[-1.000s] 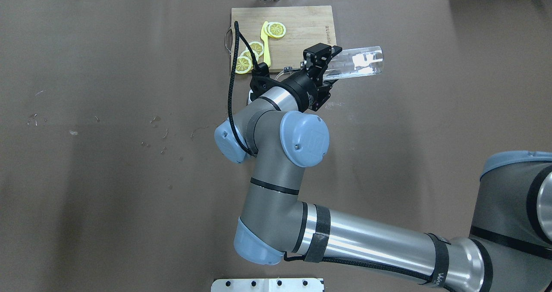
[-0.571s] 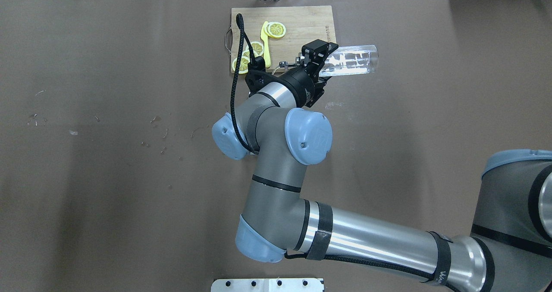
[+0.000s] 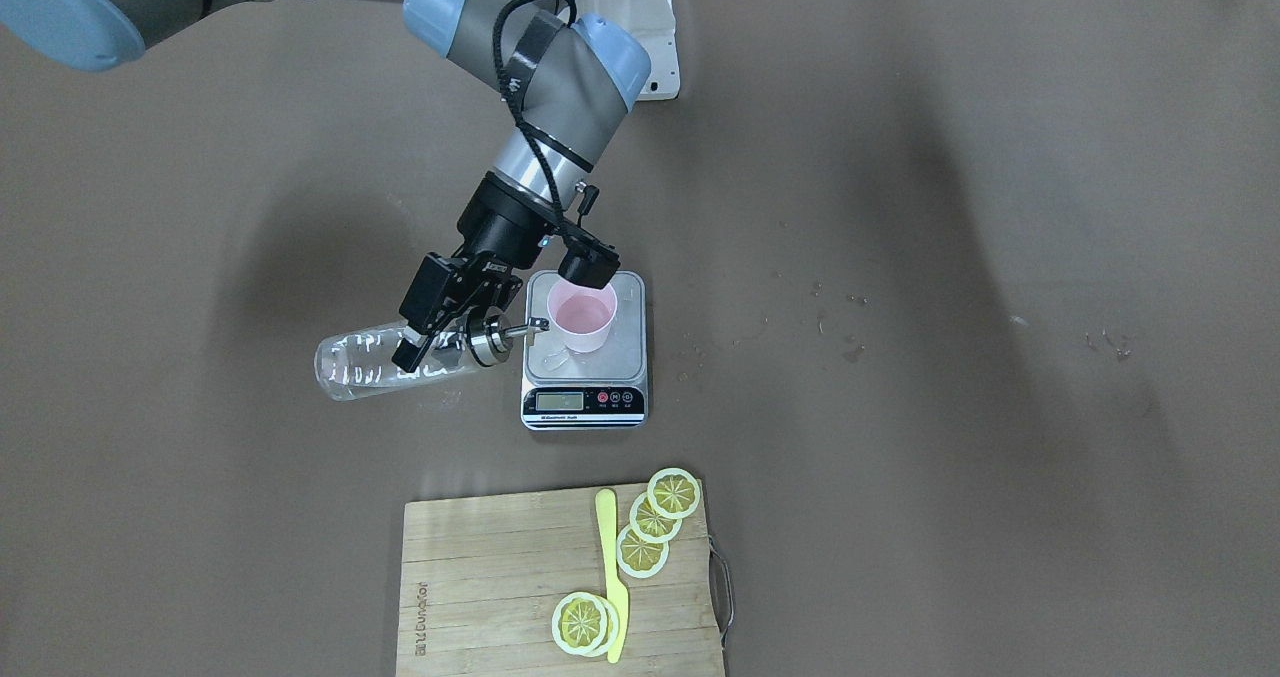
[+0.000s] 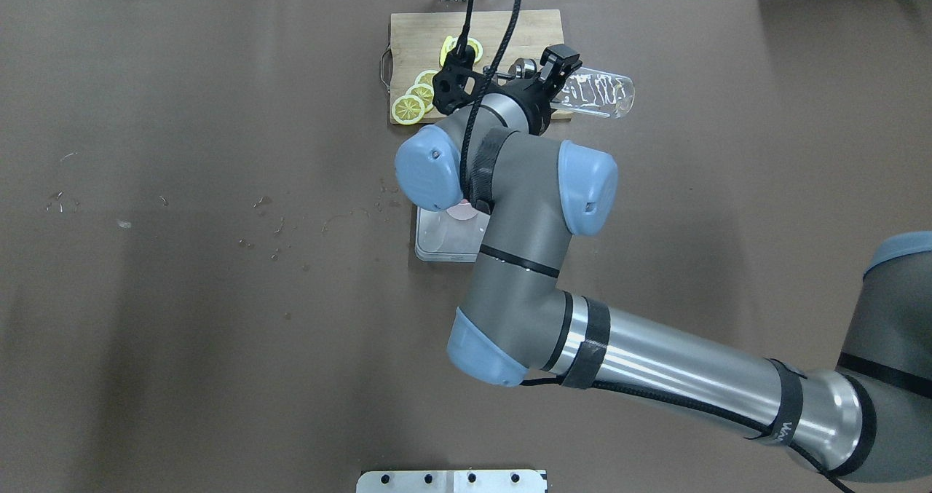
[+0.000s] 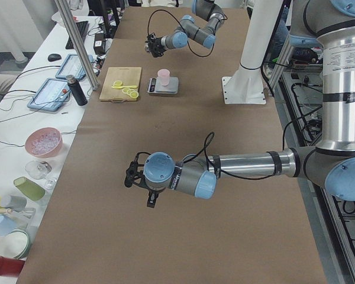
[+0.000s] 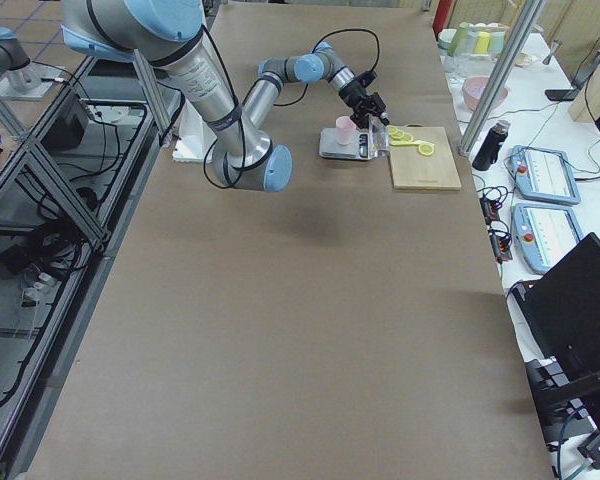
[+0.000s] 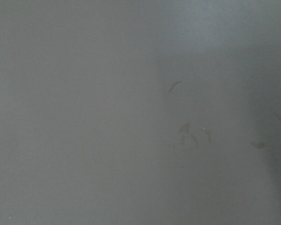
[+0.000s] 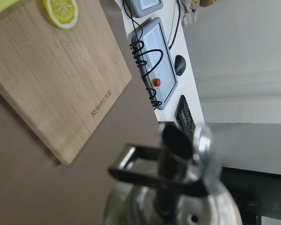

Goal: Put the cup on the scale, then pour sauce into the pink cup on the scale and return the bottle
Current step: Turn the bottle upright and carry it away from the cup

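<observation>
right gripper (image 3: 428, 340) clamps the clear bottle (image 3: 360, 365), spout (image 3: 522, 328) just beyond the fingers, beside the pink cup (image 3: 582, 315). take it away from the cup, turn it upright. left gripper (image 5: 152, 201): cannot tell.

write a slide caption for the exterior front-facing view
Right claw holds the slim clear bottle on its side, silver spout toward the small pale pink cup on the steel-topped digital scale

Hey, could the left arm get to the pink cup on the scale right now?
Probably not cleanly. The left gripper hangs over bare table well away from the scale, and the right gripper, holding the bottle, has its wrist crowding above the cup. Only the cup's left side looks free.
</observation>
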`<state>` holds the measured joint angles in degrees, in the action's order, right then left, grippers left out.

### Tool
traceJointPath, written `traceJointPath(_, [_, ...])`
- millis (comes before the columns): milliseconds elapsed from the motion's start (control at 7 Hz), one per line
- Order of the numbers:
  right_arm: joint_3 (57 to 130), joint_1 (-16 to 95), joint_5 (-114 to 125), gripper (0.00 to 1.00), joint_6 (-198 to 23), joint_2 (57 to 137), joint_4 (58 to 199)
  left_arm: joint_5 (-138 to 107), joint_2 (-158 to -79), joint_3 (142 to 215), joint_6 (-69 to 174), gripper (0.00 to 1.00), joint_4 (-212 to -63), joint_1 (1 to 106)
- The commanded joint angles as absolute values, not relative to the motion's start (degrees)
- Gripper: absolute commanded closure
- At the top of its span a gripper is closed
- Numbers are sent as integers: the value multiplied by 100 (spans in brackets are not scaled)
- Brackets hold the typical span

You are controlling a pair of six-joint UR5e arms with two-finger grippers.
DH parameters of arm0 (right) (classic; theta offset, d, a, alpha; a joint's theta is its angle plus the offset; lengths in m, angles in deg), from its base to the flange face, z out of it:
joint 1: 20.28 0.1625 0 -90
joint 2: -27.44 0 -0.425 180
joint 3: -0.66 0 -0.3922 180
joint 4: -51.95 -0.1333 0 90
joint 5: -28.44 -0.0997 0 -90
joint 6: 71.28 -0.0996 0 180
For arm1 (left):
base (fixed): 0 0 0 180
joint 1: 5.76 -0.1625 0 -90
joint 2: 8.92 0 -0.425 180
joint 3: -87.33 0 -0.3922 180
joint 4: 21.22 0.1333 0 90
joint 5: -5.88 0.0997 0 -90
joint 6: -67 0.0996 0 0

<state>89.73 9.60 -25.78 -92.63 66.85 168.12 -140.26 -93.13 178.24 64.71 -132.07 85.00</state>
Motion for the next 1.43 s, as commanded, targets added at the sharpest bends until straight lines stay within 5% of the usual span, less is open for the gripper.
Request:
traceJointPath(0, [9223,1389,-3647,100,-9228,7049,15816,-14019,-9373,17838,6471,3,-13222,8512])
traceJointPath(714, [11075,1986,-5504,100,-9781,8357,15100,-14019,-9347,17944,6471,3,-13362,8661])
traceJointPath(1286, [11114,2305,-6050,100,-10641,9586,13068,-14019,-9356,18032,6471,3,-13389,8670])
